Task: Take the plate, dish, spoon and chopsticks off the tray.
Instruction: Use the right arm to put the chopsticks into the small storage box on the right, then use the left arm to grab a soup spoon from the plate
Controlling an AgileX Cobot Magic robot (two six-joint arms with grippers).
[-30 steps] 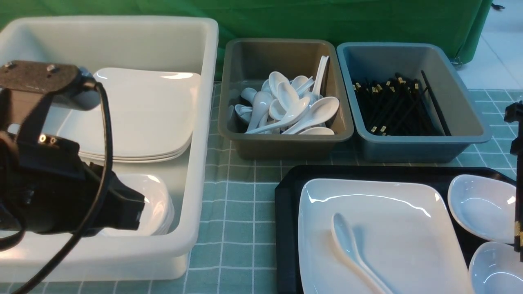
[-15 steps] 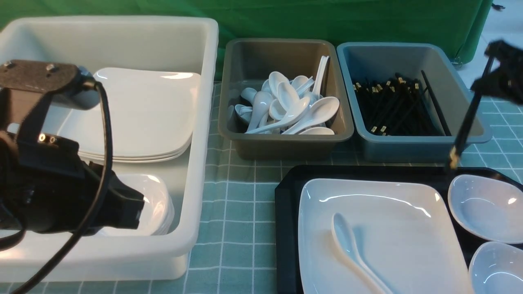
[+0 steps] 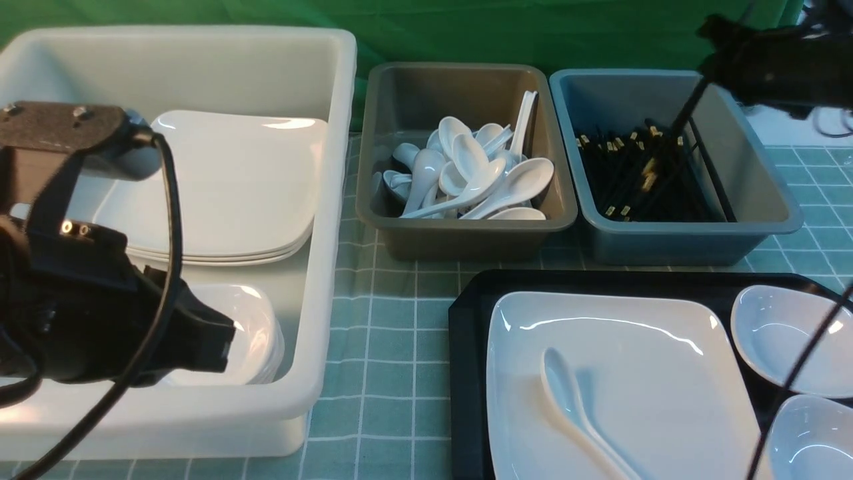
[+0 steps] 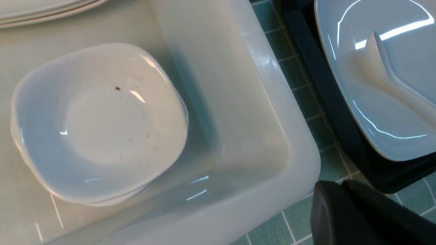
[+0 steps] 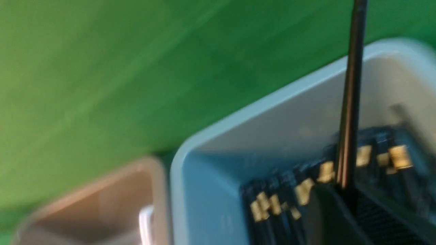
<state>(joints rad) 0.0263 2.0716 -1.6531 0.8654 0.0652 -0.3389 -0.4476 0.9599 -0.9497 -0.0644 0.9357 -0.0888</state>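
While the right jaws (image 3: 710,63) hang above the far right side of the blue-grey tub (image 3: 760,200), the chopsticks (image 3: 673,130) slant down from between them, gold-banded end lowest, down at the pile of black sticks (image 3: 620,187) lying in that tub; the right wrist view is blurred and shows the pair standing between the two fingers, but whether the jaws clamp them or merely flank them cannot be told.

The left jaws (image 4: 340,204) are closed together and hold nothing; they sit by a corner of the white bin (image 3: 333,200), and the left arm blocks much of that bin in the front view; inside it lie a stack of square plates (image 3: 233,187) and a stack of small dishes (image 3: 260,333).

The tray (image 3: 470,320) rests on the surface, on the checked cloth (image 3: 386,333), near the tubs; the plate (image 3: 633,347) lies flat on it, with the spoon (image 3: 573,407) lying on the plate, bowl towards the tubs; the far dish (image 3: 773,333) and the near dish (image 3: 813,440) sit on the tray just right of the plate; a dark cable (image 3: 800,360) crosses in front of both dishes.

The brown-grey tub (image 3: 380,167), between the white bin and the blue-grey tub, holds a heap of white spoons (image 3: 466,173).
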